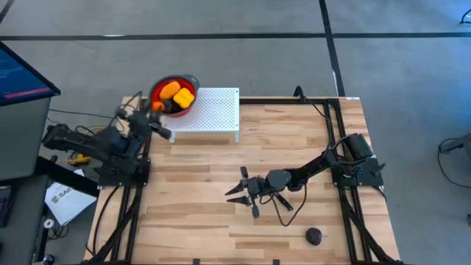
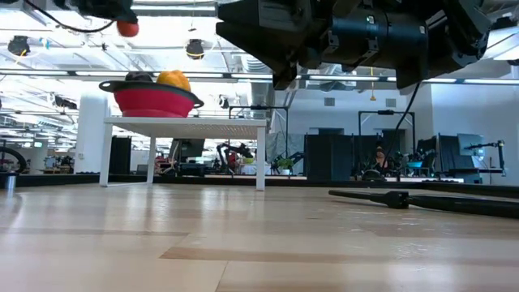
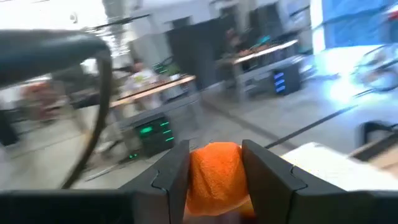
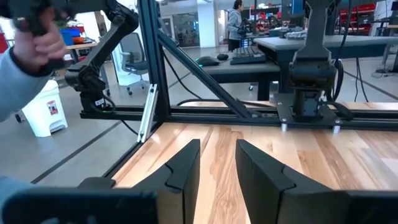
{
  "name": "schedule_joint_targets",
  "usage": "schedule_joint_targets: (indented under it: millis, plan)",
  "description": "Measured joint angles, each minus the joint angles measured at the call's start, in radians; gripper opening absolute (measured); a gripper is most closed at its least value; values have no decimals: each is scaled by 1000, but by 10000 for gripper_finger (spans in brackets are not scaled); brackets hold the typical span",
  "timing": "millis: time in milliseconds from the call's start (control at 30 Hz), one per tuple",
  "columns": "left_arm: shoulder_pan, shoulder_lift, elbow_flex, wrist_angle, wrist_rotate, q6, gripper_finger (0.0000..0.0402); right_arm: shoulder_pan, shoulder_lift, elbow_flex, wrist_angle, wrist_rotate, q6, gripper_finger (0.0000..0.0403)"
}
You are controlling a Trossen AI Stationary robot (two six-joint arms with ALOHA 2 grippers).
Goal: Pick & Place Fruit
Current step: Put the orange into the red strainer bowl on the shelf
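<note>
A light wooden table [image 1: 206, 213] is seen. A white perforated stand [image 1: 210, 112] is set at its far edge, and a dark fruit [image 1: 314, 235] is lying near the front right.

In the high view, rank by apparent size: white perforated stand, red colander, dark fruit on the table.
1. White perforated stand
2. Red colander
3. Dark fruit

All are viewed from overhead, so the order looks reliable.

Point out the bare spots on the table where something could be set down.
Free: the wood between the white perforated stand and the right claw, and the near-left tabletop. Crowded: the red colander full of fruit, under the left claw holding an orange fruit; a dark fruit near-right.
</note>
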Motion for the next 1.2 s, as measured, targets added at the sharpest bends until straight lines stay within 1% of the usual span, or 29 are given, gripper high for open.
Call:
schedule_joint_targets:
  millis: [67,167,200,233,267,300,367,433,533,633,767,800,900,1033,1167,1200]
  plan:
    - [-6,26,-7,-1,108,-92,129,-2,0,5,-1,0,0,98]
    - [-12,61,4,-26,378,-227,125,-2,0,10,-1,0,0,98]
    - [-6,71,16,-51,458,-266,124,-2,0,10,-1,0,0,98]
    - [3,79,32,-93,516,-301,124,-2,0,10,-3,0,0,98]
    - [16,85,54,-151,535,-331,124,-2,0,10,-5,0,1,98]
    - [34,89,84,-236,531,-362,124,-2,0,10,-7,0,6,98]
    - [87,94,161,-446,513,-449,124,-2,0,10,-7,0,13,98]
    - [159,103,252,-664,524,-558,124,-2,0,10,-8,0,19,98]
    - [300,123,390,-937,579,-675,124,-7,0,10,-8,0,20,98]
    - [460,147,478,-1080,638,-713,128,-8,0,10,-8,0,27,98]
    - [676,175,497,-1151,810,-720,131,-6,0,10,-8,0,27,98]
    - [725,187,497,-1165,833,-719,131,-6,0,10,-9,0,27,98]
    - [852,235,496,-1178,844,-719,131,-5,0,10,-12,0,36,98]
    - [966,297,496,-1177,857,-708,131,-1,0,11,-18,0,38,98]
    - [1030,349,496,-1177,993,-708,132,1,0,11,-19,0,38,98]
    - [1041,360,496,-1179,1010,-708,132,1,0,11,-19,0,37,98]
